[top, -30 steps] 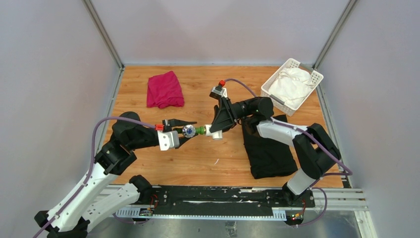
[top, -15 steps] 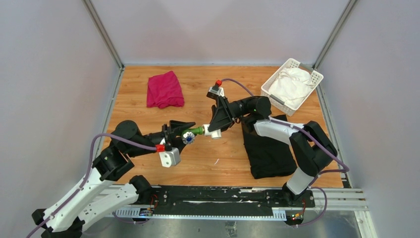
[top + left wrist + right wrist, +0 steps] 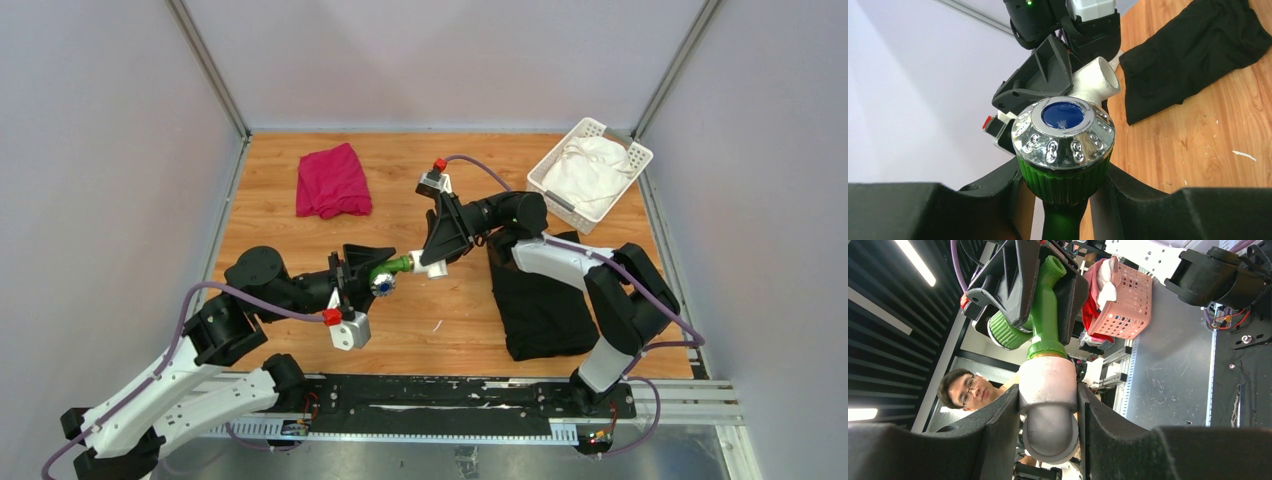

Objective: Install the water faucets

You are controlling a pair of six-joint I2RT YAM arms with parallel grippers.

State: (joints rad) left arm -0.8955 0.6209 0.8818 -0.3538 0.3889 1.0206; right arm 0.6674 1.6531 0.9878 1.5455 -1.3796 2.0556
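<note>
The green tap (image 3: pixel 392 269) with a chrome, blue-capped knob (image 3: pixel 1063 130) is held above the table's middle, joined to the white pipe fitting (image 3: pixel 437 268). My left gripper (image 3: pixel 372 272) is shut on the tap's green body behind the knob, fingers on both sides. My right gripper (image 3: pixel 440 256) is shut on the white elbow fitting (image 3: pixel 1048 405), with the green tap (image 3: pixel 1045 310) screwed into its far end. The fitting's open mouth shows in the left wrist view (image 3: pixel 1098 75).
A red cloth (image 3: pixel 333 180) lies at the back left. A black cloth (image 3: pixel 540 300) lies under the right arm. A white basket (image 3: pixel 590 172) with a white cloth stands at the back right. Grey walls enclose the wooden table (image 3: pixel 400 320).
My left wrist has rolled, turning the tap's knob end, and the left arm has shifted slightly toward me. The right gripper has stayed nearly still, holding the fitting.
</note>
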